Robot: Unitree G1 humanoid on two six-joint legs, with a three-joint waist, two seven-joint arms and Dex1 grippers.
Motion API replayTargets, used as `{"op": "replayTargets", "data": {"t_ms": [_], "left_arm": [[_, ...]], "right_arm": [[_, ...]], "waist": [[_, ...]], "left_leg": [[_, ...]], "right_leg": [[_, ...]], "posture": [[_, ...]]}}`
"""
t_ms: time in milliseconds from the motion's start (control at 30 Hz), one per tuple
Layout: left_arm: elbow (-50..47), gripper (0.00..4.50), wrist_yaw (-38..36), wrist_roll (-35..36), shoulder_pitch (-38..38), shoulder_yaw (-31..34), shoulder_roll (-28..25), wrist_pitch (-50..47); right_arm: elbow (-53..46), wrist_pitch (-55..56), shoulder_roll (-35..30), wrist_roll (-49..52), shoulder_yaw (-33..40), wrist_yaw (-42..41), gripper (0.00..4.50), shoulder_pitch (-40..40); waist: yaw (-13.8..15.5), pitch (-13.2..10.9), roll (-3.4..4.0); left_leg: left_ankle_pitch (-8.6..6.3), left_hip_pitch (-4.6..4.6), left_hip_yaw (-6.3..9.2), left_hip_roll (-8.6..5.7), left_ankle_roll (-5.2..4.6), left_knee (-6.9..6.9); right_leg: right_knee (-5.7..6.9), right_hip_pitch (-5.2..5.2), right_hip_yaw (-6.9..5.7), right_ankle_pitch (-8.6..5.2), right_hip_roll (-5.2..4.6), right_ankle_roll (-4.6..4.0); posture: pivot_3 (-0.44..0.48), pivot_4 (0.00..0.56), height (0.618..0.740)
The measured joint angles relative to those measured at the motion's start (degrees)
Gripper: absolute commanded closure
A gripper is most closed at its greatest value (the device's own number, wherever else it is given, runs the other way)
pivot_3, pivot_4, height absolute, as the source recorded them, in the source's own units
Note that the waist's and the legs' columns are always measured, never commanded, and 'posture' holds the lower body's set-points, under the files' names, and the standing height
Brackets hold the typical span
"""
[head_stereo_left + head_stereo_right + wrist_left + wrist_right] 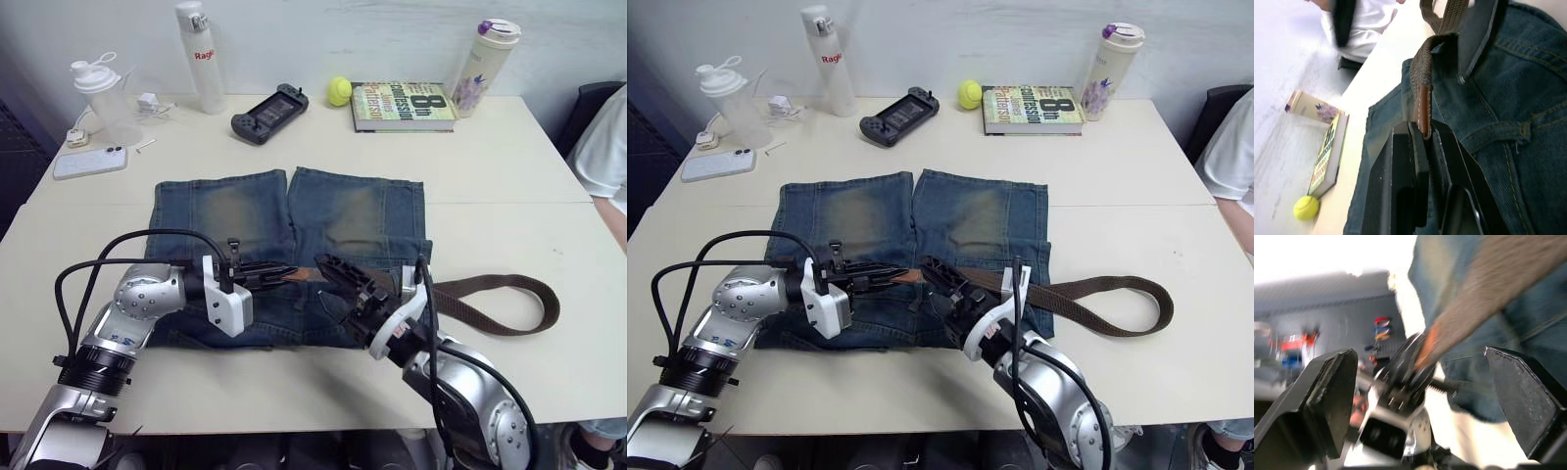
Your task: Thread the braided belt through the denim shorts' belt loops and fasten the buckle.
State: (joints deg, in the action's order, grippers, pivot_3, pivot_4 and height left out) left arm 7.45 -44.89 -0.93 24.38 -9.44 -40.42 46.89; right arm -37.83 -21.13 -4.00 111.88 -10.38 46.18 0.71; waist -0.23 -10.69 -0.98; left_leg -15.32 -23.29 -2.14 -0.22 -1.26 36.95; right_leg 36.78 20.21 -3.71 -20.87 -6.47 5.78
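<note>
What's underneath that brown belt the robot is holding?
Under the braided belt lie the denim shorts near the waistband, then bare table where it loops off to the robot's right. The left gripper hides the cloth under the belt's tip.

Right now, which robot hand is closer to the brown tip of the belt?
Left. The left gripper pinches the belt tip; the right gripper is open just beside it.
</note>
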Motion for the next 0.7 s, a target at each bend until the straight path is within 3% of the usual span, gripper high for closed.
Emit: {"op": "replayTargets", "data": {"t_ms": [267,367,500,667,700], "left_arm": [[-0.1,4.50,0.3,-0.2,-0.1,0.0,-0.5,-0.1],[-0.1,4.50,0.3,-0.2,-0.2,0.0,-1.1,0.1],[-0.4,4.50,0.2,-0.2,-0.2,0.0,-1.1,0.0],[-0.4,4.50,0.2,-0.2,-0.2,0.0,-1.1,0.0],[-0.4,4.07,0.2,-0.2,-0.2,0.0,-1.1,0.0]], "right_arm": [[2.1,0.1,-0.1,0.0,4.3,2.5,0.05,0.0],[2.2,-0.2,-0.1,0.0,4.5,2.4,0.78,0.2],[2.3,-0.3,-0.5,0.0,4.5,2.3,2.70,0.9],[2.3,-0.3,-0.5,0.0,4.5,2.3,4.27,1.7],[2.3,-0.3,-0.5,0.0,4.5,2.3,4.47,1.8]], "waist": [[-0.2,0.0,0.00],[-0.2,0.0,0.00],[-0.3,0.0,0.00],[-0.4,0.0,0.00],[-0.4,0.0,0.00]], "left_leg": [[0.01,-0.01,-0.07,0.01,0.01,-0.12],[0.01,-0.01,-0.08,0.02,0.00,-0.15],[0.00,-0.01,-0.08,0.02,0.00,-0.15],[0.01,-0.01,-0.08,0.02,0.00,-0.15],[0.00,-0.01,-0.08,0.02,0.00,-0.15]], "right_leg": [[0.07,0.16,0.08,-0.01,0.00,-0.01],[0.08,0.17,0.10,-0.01,0.00,-0.01],[0.07,0.18,0.12,-0.01,0.00,-0.01],[0.08,0.18,0.13,-0.01,0.00,-0.01],[0.08,0.18,0.13,-0.01,0.00,-0.02]], "posture": [[0.000,0.150,0.740],[0.000,0.150,0.740],[0.000,0.150,0.740],[0.000,0.150,0.740],[0.000,0.150,0.740]]}}
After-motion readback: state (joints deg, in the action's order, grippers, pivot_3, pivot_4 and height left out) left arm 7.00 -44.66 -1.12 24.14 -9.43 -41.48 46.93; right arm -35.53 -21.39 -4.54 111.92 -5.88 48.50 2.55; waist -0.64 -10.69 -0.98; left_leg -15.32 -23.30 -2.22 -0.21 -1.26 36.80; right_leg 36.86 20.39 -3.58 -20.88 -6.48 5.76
